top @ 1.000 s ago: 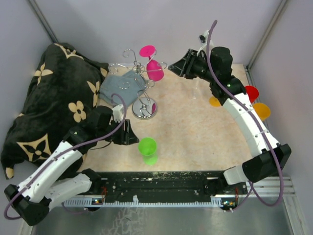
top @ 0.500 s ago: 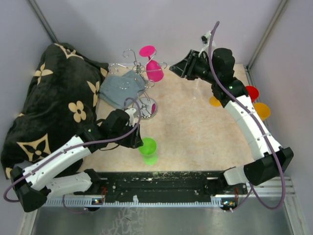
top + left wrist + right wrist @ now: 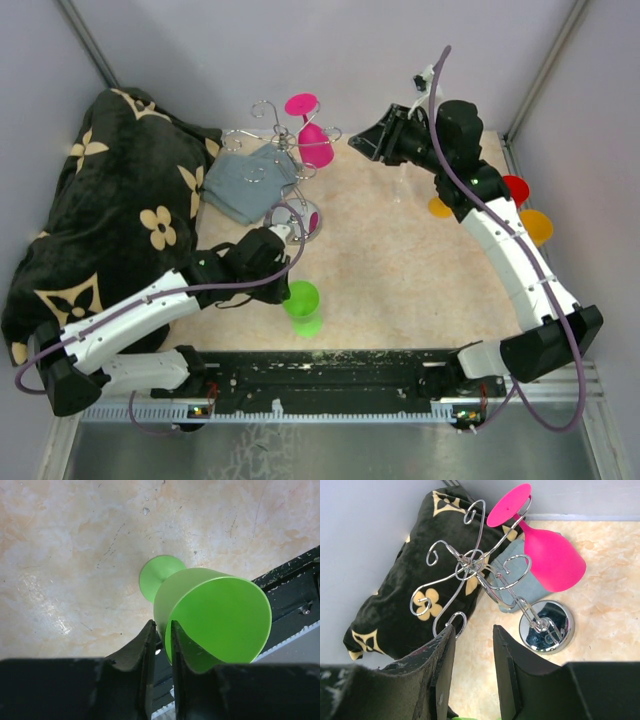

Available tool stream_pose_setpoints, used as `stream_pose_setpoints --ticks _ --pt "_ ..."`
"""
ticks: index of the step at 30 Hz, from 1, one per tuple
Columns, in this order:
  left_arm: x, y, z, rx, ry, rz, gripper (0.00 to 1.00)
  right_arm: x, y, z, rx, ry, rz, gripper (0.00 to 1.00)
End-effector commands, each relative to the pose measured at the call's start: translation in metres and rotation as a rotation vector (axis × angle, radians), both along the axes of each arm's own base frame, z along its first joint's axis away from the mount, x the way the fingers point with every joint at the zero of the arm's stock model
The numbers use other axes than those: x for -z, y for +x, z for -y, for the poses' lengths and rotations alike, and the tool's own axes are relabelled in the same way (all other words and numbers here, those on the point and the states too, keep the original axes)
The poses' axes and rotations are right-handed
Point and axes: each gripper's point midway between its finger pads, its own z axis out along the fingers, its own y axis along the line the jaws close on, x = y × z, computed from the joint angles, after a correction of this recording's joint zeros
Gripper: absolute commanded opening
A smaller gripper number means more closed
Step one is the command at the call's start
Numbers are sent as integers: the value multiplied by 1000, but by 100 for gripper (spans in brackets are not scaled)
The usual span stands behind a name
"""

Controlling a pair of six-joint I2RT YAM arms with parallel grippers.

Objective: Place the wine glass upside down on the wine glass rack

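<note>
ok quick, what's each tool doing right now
left tool: closed on the rim of the green wine glass
right tool: open, holding nothing

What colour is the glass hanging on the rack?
Pink; the hanging glass shows best in the right wrist view.

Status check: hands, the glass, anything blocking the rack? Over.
Left hand pinching green wine glass rim, glass on the table. Right hand open, empty, facing rack. Pink glass hangs on one arm; other loops free.
</note>
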Motion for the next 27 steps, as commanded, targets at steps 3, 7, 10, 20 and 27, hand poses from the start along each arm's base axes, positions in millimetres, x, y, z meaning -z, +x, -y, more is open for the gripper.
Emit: stream_pose_setpoints --ticks 3,7,10,20,27 --pt "-14 4 3 -17 -5 36 14 -23 -8 9 17 16 79 37" --pt "-17 4 4 -16 -11 43 0 -22 -8 9 18 16 78 37" --pt "-23 4 6 -17 -25 52 0 -23 -9 10 21 15 81 37" --pt "-81 -5 15 38 -208 123 0 -23 -10 20 57 -2 102 37" --pt "-150 -12 22 117 -412 251 0 -22 -8 18 50 12 97 37"
